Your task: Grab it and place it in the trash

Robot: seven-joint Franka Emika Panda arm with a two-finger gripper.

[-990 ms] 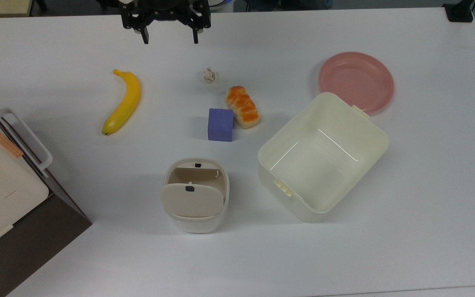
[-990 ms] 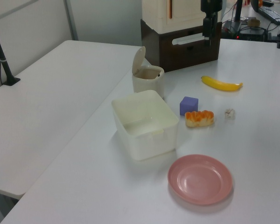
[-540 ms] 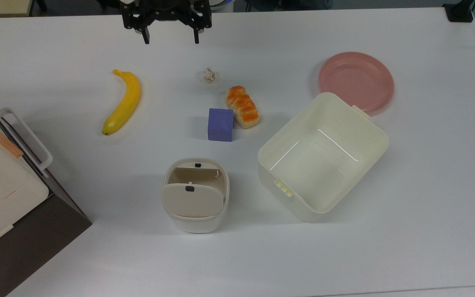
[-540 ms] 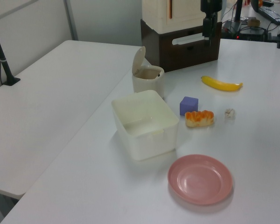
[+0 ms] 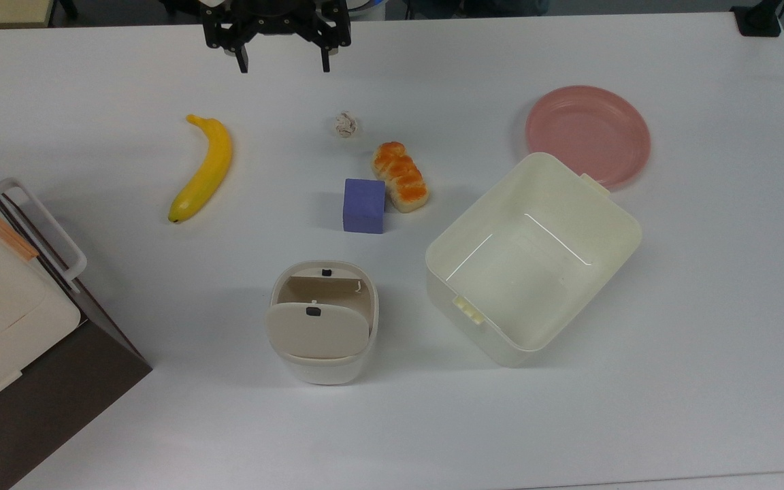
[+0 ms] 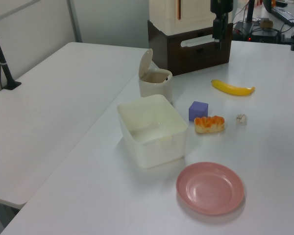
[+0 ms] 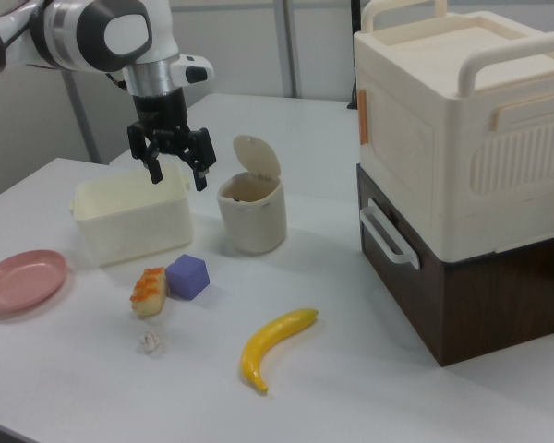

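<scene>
Nothing of the task is done yet, judging by how things lie. The paper wad (image 5: 346, 124) sits loose on the white bench (image 5: 705, 306), at about 11 o'clock from the orange-topped bread loaf (image 5: 401, 176) and at 12 o'clock from the purple block (image 5: 364, 205) in the top view, touching neither. The gripper (image 5: 285, 66) hangs in the air near the bench's 12 o'clock edge, up and to the wad's 11 o'clock, its fingers (image 7: 151, 172) spread apart and holding nothing. Reaching, grasping, carrying and dropping all remain. The trash bin (image 5: 323, 322) stands at 6 o'clock from the block, its flap lid (image 7: 258, 158) raised, so the mouth looks ready to receive. The wad is roughly ball-shaped: no long axis or heading can be made out.
</scene>
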